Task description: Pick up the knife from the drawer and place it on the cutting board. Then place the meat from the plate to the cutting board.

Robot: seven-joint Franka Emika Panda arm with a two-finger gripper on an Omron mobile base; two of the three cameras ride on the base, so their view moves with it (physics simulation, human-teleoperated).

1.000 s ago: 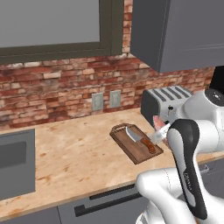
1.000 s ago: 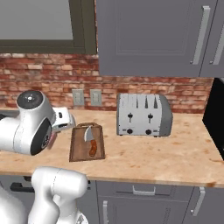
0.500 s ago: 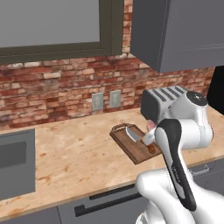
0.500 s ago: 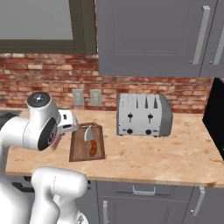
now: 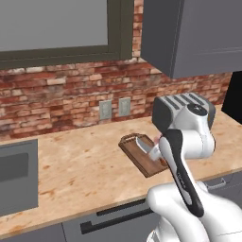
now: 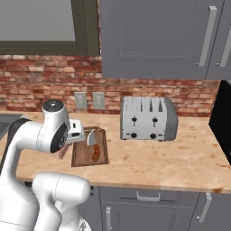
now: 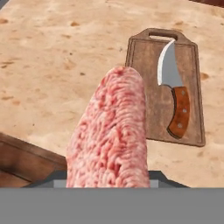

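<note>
Currently the meat (image 7: 111, 131) is hanging lengthwise in front of my hand camera, pinched at its near end between my fingers, whose tips are hidden behind it. It is riding above bare wooden counter (image 7: 52, 52), short of the cutting board (image 7: 148, 87) and apart from it. The board is lying flat on the counter with its handle end pointing away from me; open counter is showing along every one of its edges. The knife (image 7: 174, 94) is resting on the board's right half, inside the rim, blade toward the handle end, reddish handle toward me. That is leaving the board's left half bare. In the right base view my gripper (image 6: 76, 133) is hovering just beside the board's (image 6: 89, 151) left edge, and the toaster (image 6: 146, 118) is standing well apart to the right, against the brick wall (image 6: 40, 83).
</note>
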